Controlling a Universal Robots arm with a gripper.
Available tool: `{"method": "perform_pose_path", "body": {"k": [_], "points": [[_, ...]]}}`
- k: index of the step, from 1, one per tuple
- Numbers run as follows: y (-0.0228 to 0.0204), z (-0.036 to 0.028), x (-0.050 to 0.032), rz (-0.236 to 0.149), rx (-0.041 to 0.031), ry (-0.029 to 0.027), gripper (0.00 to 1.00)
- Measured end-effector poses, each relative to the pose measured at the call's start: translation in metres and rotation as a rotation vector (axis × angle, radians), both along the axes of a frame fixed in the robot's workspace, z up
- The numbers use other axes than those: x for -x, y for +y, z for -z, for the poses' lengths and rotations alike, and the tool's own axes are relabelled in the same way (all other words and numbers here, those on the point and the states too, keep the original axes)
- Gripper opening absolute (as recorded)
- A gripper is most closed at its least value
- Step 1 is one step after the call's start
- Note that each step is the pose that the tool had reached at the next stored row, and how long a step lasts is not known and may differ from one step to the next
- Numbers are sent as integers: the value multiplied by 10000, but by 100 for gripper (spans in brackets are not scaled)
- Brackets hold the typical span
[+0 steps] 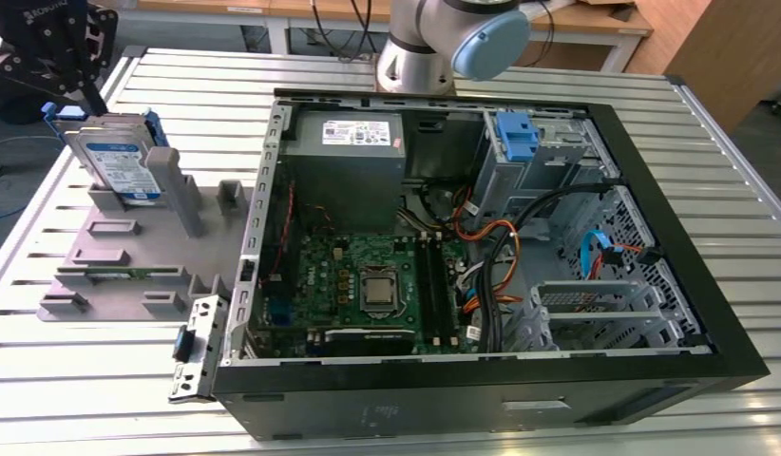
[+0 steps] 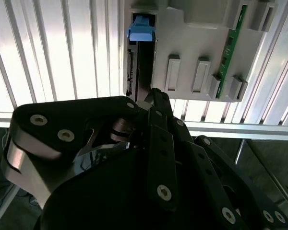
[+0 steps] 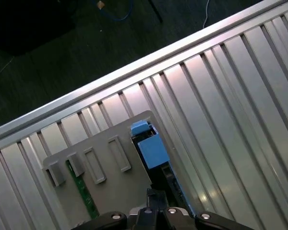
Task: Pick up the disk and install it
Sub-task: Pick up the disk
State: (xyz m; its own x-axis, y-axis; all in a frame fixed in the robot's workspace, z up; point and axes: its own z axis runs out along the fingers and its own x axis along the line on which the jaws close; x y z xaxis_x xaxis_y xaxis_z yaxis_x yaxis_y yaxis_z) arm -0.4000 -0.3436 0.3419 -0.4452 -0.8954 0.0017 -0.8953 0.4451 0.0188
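Observation:
The disk (image 1: 122, 160), silver with a white-and-blue label and a blue carrier frame, stands upright on edge in a grey fixture (image 1: 137, 252) at the exterior view's left. My black gripper (image 1: 84, 99) hangs right at the disk's top far corner. In both wrist views the disk shows edge-on, its blue carrier end (image 2: 141, 28) (image 3: 151, 146) beyond the gripper (image 2: 151, 96) (image 3: 156, 197), which lies close against the disk's near end. Contact is hidden.
An open computer case (image 1: 644, 199) lies at the exterior view's right, holding a grey power-supply box (image 1: 352, 142), a motherboard (image 1: 365, 275), cables, an upright blue latch (image 1: 518, 133) and a drive cage (image 1: 594, 304). A green memory stick (image 2: 229, 48) sits in the fixture. The arm's base (image 1: 428, 43) stands behind the case.

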Motion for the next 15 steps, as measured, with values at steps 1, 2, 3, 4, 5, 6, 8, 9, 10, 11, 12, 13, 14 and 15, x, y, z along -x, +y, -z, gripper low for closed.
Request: {"method": "perform_pose_path", "body": {"k": [1,2,3,4,5,6,8,9,10,11,12,13,14,15], "points": [[0,-1,0,-50,-1,-32,11],[0,0,1,-65,-2,-41,11],[0,0,1,-66,-1,-42,11],[0,0,1,-66,-1,-43,11],[0,1,2,-68,-2,-44,11],[0,0,1,-98,-1,-43,11],[0,0,2,-315,-4,-42,11],[0,1,2,-471,-5,-42,11],[0,2,2,-626,-7,-42,11],[0,3,2,-780,-10,-43,11],[0,4,2,-942,-12,-42,11],[0,5,2,-1110,-14,-42,11],[0,7,2,-1295,-16,-42,11],[0,8,2,-1464,-17,-42,11]]}}
